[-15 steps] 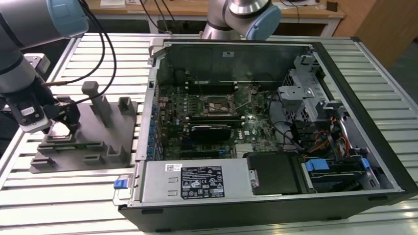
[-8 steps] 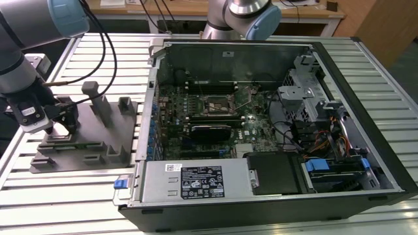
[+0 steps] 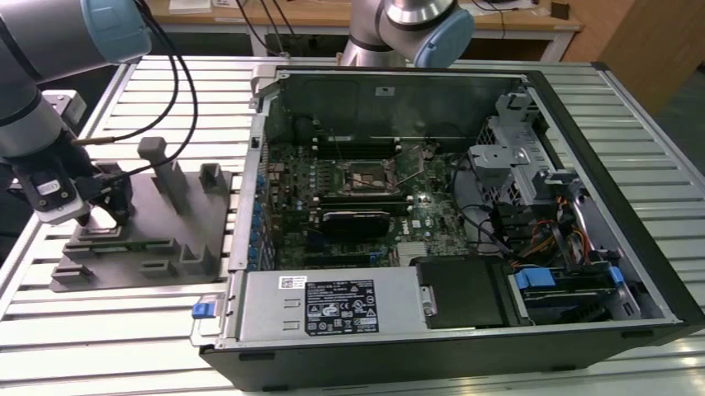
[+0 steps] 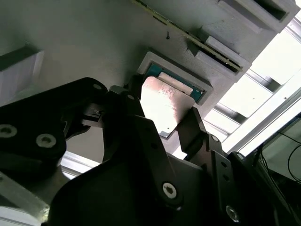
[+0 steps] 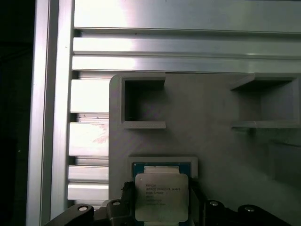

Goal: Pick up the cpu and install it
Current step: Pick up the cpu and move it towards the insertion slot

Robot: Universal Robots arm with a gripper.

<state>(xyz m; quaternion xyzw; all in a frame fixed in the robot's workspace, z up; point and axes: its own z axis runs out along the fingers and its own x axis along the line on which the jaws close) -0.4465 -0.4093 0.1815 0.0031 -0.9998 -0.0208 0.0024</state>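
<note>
Silver, small and square, the flat cpu chip (image 5: pixel 161 197) is in my black hand (image 4: pixel 163 107). The hand looks clamped on its edges, just above its pocket in the grey plastic tray (image 5: pixel 211 141). I think lifting has not begun. The dark square socket (image 3: pixel 369 177) is well apart, so installing is left.

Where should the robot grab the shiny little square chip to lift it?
By two opposite thin edges, coming straight down from above. The cpu is flat with a smooth top, at a shallow pocket in the grey tray, so only its sides offer a hold. In the second wrist view the gripper has a finger on each side of it.
</note>
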